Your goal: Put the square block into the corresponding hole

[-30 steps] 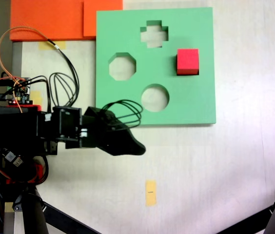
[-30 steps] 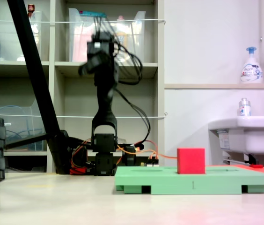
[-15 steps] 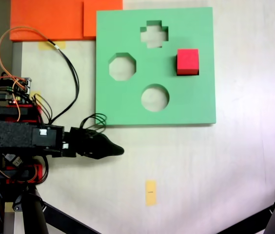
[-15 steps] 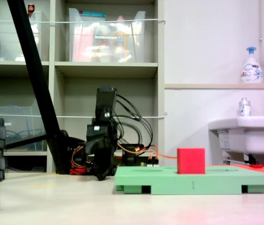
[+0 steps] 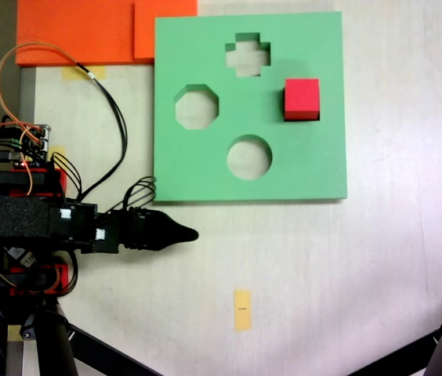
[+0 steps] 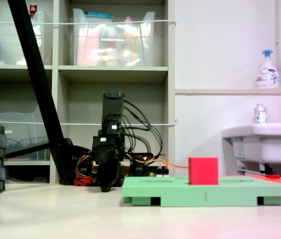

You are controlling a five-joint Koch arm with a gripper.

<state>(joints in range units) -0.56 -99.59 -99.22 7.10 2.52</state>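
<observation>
Looks like a lab or makerspace corner, not a home. Open shelving along the back wall, stuffed with clear plastic storage bins. White wall-mounted sink off to the right in the low fixed view, with a pump bottle of soap up on the ledge and a smaller bottle on the rim. Pale bench with loose orange and black wiring trailing to an exposed circuit board. Black tripod legs planted right on the work surface. Orange foam sheets stacked at one edge, bits of yellow tape stuck down here and there.
</observation>
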